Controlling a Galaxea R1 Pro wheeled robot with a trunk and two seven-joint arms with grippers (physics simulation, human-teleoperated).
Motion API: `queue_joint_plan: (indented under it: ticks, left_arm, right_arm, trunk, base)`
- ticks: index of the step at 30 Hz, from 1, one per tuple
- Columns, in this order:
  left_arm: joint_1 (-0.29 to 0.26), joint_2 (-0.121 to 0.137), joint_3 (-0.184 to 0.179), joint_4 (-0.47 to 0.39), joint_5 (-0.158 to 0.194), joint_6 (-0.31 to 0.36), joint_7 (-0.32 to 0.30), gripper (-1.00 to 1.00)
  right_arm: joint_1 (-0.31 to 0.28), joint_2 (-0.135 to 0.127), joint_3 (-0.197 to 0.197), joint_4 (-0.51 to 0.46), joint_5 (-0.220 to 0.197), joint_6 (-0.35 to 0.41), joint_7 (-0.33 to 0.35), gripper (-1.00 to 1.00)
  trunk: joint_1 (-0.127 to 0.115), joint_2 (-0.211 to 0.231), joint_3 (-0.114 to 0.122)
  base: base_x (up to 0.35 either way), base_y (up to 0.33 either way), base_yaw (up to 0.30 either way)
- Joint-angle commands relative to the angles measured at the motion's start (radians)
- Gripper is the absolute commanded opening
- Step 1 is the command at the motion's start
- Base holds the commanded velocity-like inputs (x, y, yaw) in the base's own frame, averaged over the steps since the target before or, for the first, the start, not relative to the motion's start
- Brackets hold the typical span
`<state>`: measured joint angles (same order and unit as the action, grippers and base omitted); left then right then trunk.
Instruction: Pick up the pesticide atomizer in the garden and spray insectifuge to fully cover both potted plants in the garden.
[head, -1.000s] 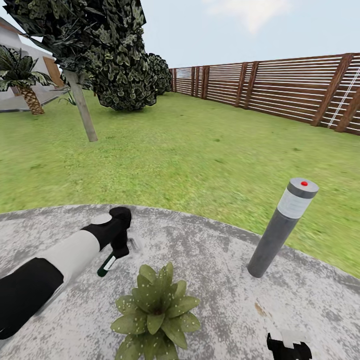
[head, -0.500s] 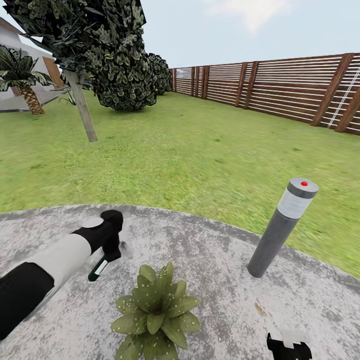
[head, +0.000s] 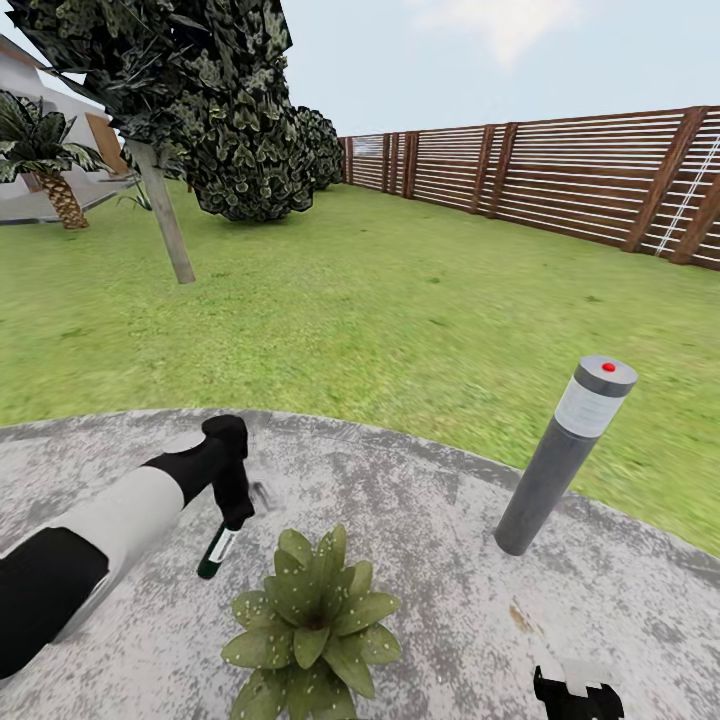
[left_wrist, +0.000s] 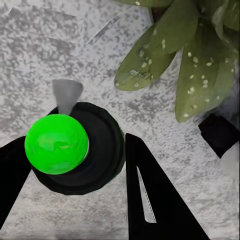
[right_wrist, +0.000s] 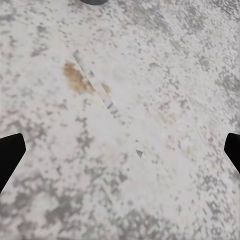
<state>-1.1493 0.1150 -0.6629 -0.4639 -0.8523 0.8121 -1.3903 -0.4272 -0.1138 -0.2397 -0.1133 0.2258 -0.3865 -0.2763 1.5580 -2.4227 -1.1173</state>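
On my head camera the left gripper (head: 232, 512) hangs over the grey mottled paving (head: 430, 540), clamped on the pesticide atomizer (head: 216, 551), whose dark-green body with its white label slants down and away from the fingers, clear of the ground. The left wrist camera looks straight down the bottle (left_wrist: 75, 150): I see a dark round shape with a bright green circle overlapping its left edge, and black fingers (left_wrist: 150, 195) pressed against either side of it. Just beside the bottle, toward me, sits one potted plant (head: 310, 625), a low rosette of broad pointed leaves flecked with pale specks; its leaves (left_wrist: 190, 65) also reach into the wrist picture near the bottle. The right gripper (head: 577, 692) rests low at the near right edge of the paving; through its wrist camera both black fingertips (right_wrist: 10, 157) stand far apart, spread wide with nothing between them but speckled stone. A grey bollard lamp (head: 565, 455) with a red dot leans on the paving to the right. Beyond lie the lawn (head: 400, 300), a slatted wooden fence (head: 560, 180) and a tree (head: 200, 110).
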Motion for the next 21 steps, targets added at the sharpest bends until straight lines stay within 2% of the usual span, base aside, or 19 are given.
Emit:
queue_joint_plan:
  ticks: [1, 4, 7, 8, 9, 12, 16, 21]
  left_arm:
    - [-0.001, 0.004, -0.003, -0.005, -0.006, 0.011, -0.016, -1.00]
    - [-0.009, 0.000, -0.005, -0.012, -0.007, 0.012, -0.047, -1.00]
    - [-0.016, -0.008, -0.009, -0.018, -0.019, 0.013, -0.122, -1.00]
    - [-0.017, -0.014, -0.009, -0.019, -0.040, 0.015, -0.142, -1.00]
    - [-0.018, -0.029, -0.009, -0.020, -0.083, 0.017, -0.163, -1.00]
    - [-0.018, -0.047, -0.007, -0.021, -0.145, 0.020, -0.181, -1.00]
    - [-0.019, -0.053, -0.007, -0.021, -0.163, 0.022, -0.181, -1.00]
    - [-0.019, -0.054, -0.007, -0.021, -0.167, 0.024, -0.181, -1.00]
  right_arm:
    - [-0.001, 0.000, -0.007, 0.001, 0.010, -0.003, -0.003, 1.00]
    - [-0.001, 0.000, -0.007, 0.001, 0.010, -0.003, -0.003, 1.00]
    - [-0.001, 0.000, -0.007, 0.000, 0.010, -0.003, -0.003, 1.00]
    - [-0.001, 0.000, -0.007, 0.000, 0.010, -0.003, -0.003, 1.00]
    - [-0.001, 0.000, -0.007, 0.000, 0.010, -0.003, -0.003, 1.00]
    - [-0.001, 0.000, -0.007, 0.000, 0.010, -0.003, -0.004, 1.00]
    - [-0.001, 0.000, -0.007, 0.000, 0.010, -0.003, -0.004, 1.00]
    - [-0.001, 0.000, -0.007, 0.000, 0.010, -0.003, -0.006, 1.00]
  trunk:
    - [0.000, 0.000, -0.001]
    - [0.000, 0.000, -0.001]
    - [0.000, 0.000, -0.001]
    - [0.000, 0.000, -0.001]
    - [0.000, 0.000, -0.001]
    - [0.000, 0.000, -0.001]
    - [0.000, 0.000, -0.001]
    - [0.000, 0.000, -0.001]
  base:
    - [0.000, 0.000, 0.000]
    - [0.000, 0.000, 0.000]
    - [0.000, 0.000, 0.000]
    - [0.000, 0.000, 0.000]
    - [0.000, -0.103, 0.008]
    - [0.009, -0.200, 0.128]
    - [0.065, -0.257, 0.250]
    - [0.082, -0.268, 0.186]
